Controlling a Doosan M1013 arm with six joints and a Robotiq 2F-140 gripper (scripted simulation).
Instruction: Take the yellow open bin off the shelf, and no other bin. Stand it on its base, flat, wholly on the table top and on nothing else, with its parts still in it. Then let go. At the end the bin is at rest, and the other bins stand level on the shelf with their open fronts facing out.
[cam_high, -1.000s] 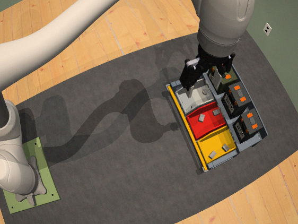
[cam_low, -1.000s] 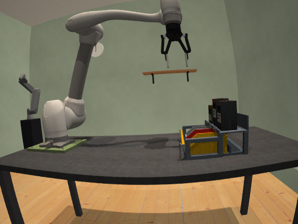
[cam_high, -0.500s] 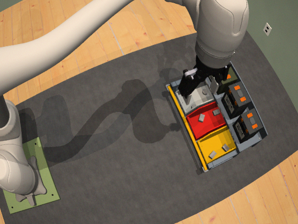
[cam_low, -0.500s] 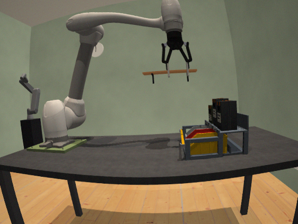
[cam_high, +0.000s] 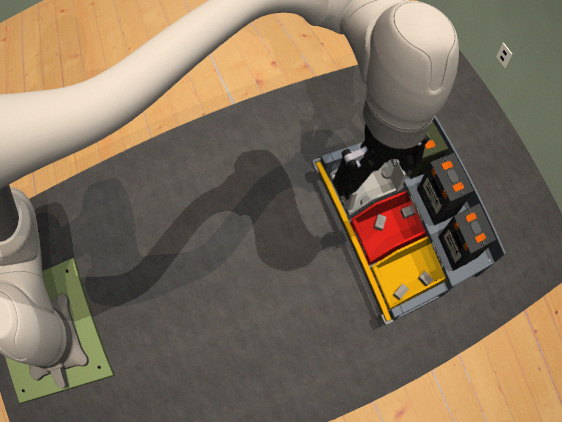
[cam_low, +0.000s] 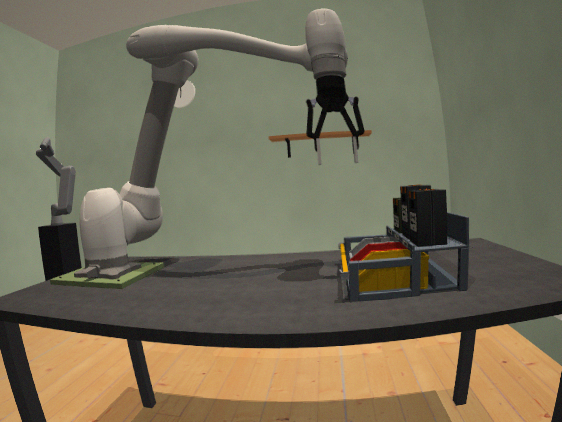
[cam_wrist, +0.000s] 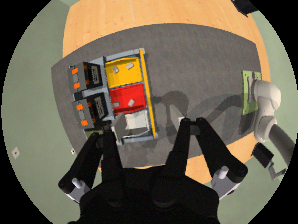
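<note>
The yellow open bin (cam_high: 409, 272) sits in the low grey shelf rack (cam_low: 405, 265) at the near end of a row, with two small grey parts (cam_high: 401, 290) inside. It also shows in the side view (cam_low: 392, 272) and in the wrist view (cam_wrist: 124, 72). A red bin (cam_high: 390, 227) stands beside it, then a grey bin (cam_high: 375, 187), partly hidden under my arm. My gripper (cam_low: 337, 159) hangs high above the shelf, over the grey bin end, fingers pointing down. It is open and empty. In the wrist view the fingers frame the grey bin far below.
Three black boxes with orange tabs (cam_high: 452, 210) stand on the rack's upper level behind the bins. A yellow bar (cam_high: 352, 235) runs along the rack's front. A wooden wall shelf (cam_low: 320, 135) is behind the gripper. The arm's base (cam_high: 55, 330) is at the table's far left.
</note>
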